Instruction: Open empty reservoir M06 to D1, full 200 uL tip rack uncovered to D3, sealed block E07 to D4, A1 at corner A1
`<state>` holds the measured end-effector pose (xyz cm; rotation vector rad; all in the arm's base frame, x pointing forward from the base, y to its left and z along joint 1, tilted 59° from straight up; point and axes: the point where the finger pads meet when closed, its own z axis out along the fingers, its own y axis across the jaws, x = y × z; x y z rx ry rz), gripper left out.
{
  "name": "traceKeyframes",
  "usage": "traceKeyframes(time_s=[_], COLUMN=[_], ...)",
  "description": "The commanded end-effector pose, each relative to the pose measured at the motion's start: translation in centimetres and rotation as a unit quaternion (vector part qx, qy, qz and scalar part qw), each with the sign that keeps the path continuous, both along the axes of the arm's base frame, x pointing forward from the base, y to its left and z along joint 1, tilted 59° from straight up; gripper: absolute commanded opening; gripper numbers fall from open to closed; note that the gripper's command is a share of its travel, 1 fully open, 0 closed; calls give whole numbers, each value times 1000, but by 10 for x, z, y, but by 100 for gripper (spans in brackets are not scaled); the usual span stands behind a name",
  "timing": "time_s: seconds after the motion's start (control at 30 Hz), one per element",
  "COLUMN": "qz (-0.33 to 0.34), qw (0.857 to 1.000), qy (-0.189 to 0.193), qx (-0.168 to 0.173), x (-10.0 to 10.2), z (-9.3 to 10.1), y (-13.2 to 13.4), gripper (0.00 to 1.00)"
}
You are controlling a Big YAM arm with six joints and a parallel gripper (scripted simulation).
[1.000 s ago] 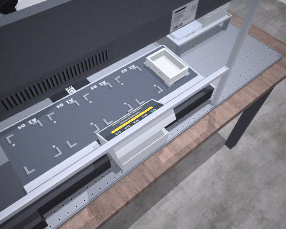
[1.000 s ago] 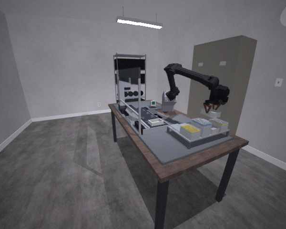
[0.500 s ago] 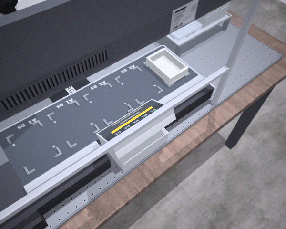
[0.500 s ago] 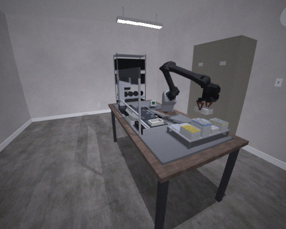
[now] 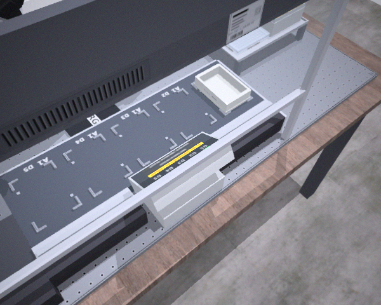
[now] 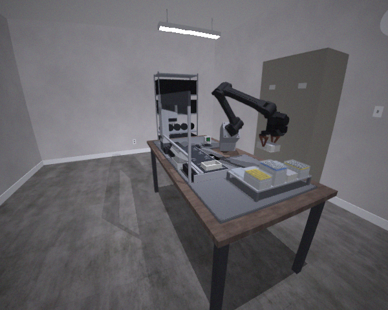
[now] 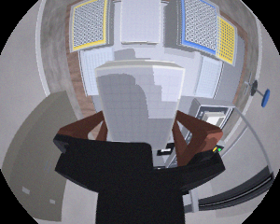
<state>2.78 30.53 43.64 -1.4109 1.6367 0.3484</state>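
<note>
A: What is being held by the tool point(image 6: 269, 140)?

B: A pale grey block point(image 7: 140, 103) is being gripped between the brown fingers, which are standing wide on its two sides. Whether it is the sealed deep-well block E07 cannot be told; no label is being shown.

A: Where is it being carried?

B: It is being held in the air by the middle of the shelf's arm side. Below it, two yellow-framed racks point(image 7: 91, 22) and a blue-framed rack point(image 7: 198, 21) are being seen, with a pale flat item point(image 7: 140, 21) between them.

A: And the deck?

B: A white one-well reservoir point(image 5: 222, 86), open, is being shown seated at the end position beside the D2 mark. The positions marked D2 through D5 are being left bare on the deck plate point(image 5: 95, 164). A small display with a yellow bar point(image 5: 176, 159) is being shown at the front rail.
</note>
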Motion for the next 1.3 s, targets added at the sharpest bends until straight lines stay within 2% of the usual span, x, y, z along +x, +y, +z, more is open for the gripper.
traceKeyframes(time_s=[0.0,0.07,0.57,0.63,0.93,0.97,1.03,1.07,1.2,1.23,1.27], qz=[6,6,5,5,5,5,6,4,1,1,1], qw=[999,999,1000,1000,1000,1000,999,998,999,999,999], qy=[13,13,10,10,9,9,18,22,13,8,8], qx=[38,38,25,25,23,23,44,53,48,33,39], x=[-1,-1,7,7,12,12,12,12,20,24,28], z=[11,11,-54,-54,-90,-91,-69,-66,-67,-81,-73], y=[-19,-19,-65,-65,-92,-92,-93,-91,-93,-94,-96], gripper=[0,0,0,0,0,0,0,0,0,0,0])
